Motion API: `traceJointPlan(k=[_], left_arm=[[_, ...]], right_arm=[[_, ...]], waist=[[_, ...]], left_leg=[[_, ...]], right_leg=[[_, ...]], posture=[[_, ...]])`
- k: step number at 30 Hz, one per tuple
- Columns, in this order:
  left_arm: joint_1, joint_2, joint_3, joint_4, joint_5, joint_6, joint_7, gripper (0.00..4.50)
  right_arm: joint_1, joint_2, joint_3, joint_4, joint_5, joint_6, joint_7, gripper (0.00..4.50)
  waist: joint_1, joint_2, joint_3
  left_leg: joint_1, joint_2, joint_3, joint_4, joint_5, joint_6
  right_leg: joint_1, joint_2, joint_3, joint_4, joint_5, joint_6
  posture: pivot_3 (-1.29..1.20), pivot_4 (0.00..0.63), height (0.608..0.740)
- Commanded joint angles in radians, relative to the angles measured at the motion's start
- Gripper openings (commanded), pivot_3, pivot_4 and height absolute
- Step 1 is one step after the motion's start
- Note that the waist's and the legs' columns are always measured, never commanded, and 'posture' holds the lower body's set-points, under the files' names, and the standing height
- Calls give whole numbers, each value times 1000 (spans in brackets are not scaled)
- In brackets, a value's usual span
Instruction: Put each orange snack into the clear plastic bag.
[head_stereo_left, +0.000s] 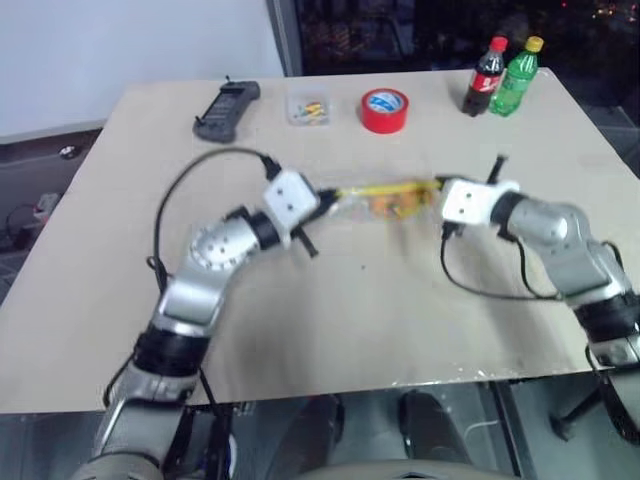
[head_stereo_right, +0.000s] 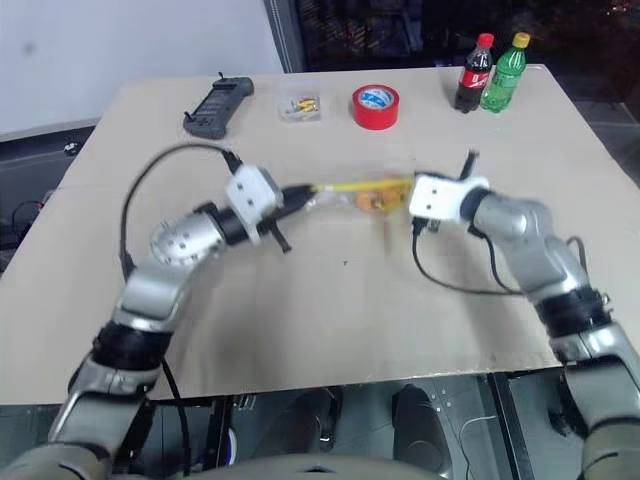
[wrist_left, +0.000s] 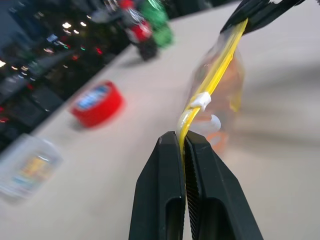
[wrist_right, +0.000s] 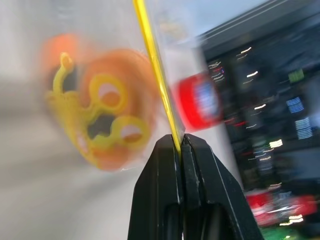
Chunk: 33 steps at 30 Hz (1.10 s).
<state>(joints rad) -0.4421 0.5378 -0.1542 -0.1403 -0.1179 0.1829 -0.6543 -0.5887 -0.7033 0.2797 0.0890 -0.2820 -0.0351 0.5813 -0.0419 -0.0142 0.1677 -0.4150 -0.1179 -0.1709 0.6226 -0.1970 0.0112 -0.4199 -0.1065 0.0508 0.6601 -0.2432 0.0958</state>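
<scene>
- The near edge of the beige surface (head_stereo_left: 330, 360) lay closest to the head camera, bare between the two arms.
- The left hand (head_stereo_left: 318, 205) was pressed together, pinching one end of the yellow seal strip (wrist_left: 212, 82); in its wrist view the black fingers (wrist_left: 165, 200) met on that strip.
- The right hand (head_stereo_left: 437, 192) was likewise pressed together on the other end of the strip, its fingers (wrist_right: 160, 195) clamped on the yellow edge.
- The clear plastic bag (head_stereo_left: 385, 200) hung stretched between the two hands, above the middle of the surface.
- The orange snacks (wrist_right: 115, 115) sat inside the bag, seen through the film behind its yellow print; how many were inside could not be told.
- Along the far side of the surface stood a dark handheld device (head_stereo_left: 227, 110), a small clear box (head_stereo_left: 309, 107) of coloured bits, a red tape roll (head_stereo_left: 385, 110), then a cola bottle (head_stereo_left: 487, 78) and a green bottle (head_stereo_left: 517, 78) touching or just beside each other.
- A pale wall (head_stereo_left: 130, 50) rose behind the far left corner; beside it the room turned dark, with scattered points of light (wrist_left: 65, 25).
</scene>
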Motion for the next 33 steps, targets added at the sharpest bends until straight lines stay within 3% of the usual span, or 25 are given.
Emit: traceJointPlan(k=[1,7,11,12,17,19,26,33], left_arm=[[34,11,51,-63,41,0,55,0],[69,16,35,-92,89,-38,53,0],[82,19,30,-109,123,-56,60,0],[84,20,28,-110,134,-57,65,0],[70,21,7,-112,199,-73,80,0],[63,18,0,-109,216,-85,82,0],[53,32,-18,-99,275,-165,78,0],[91,41,-14,-128,302,-209,70,0]], right_arm=[[75,-48,-99,-86,18,129,31,62],[236,-113,-153,-270,89,208,133,62],[313,-117,-207,-365,104,275,117,1235],[329,-118,-225,-392,123,308,129,1734],[389,-185,-346,-571,252,328,238,1734],[316,-147,-305,-610,269,344,227,1734],[47,99,31,-533,116,329,174,1734],[-100,250,135,-372,45,278,145,1734]], waist=[[4,0,0],[12,0,0],[22,0,0],[23,1,0],[29,1,0],[26,1,0],[25,1,0],[28,1,0]], left_leg=[[0,0,0,2,0,1],[3,0,-2,8,-3,5],[2,0,-3,9,-3,5],[2,0,-2,9,-3,5],[1,0,-3,9,-3,5],[2,0,-2,10,-3,5],[2,2,-3,10,-3,5],[0,0,-5,10,-1,1]], right_leg=[[0,0,0,2,0,0],[7,0,-2,1,1,1],[7,0,-4,2,1,2],[6,1,-4,2,1,2],[7,0,-4,1,1,2],[8,0,-4,1,1,2],[7,1,-6,1,1,2],[7,0,-6,1,1,2]], posture=[[0,150,740],[0,150,740],[0,150,740],[0,150,740],[0,150,740],[0,150,740],[0,150,740],[0,150,740]])
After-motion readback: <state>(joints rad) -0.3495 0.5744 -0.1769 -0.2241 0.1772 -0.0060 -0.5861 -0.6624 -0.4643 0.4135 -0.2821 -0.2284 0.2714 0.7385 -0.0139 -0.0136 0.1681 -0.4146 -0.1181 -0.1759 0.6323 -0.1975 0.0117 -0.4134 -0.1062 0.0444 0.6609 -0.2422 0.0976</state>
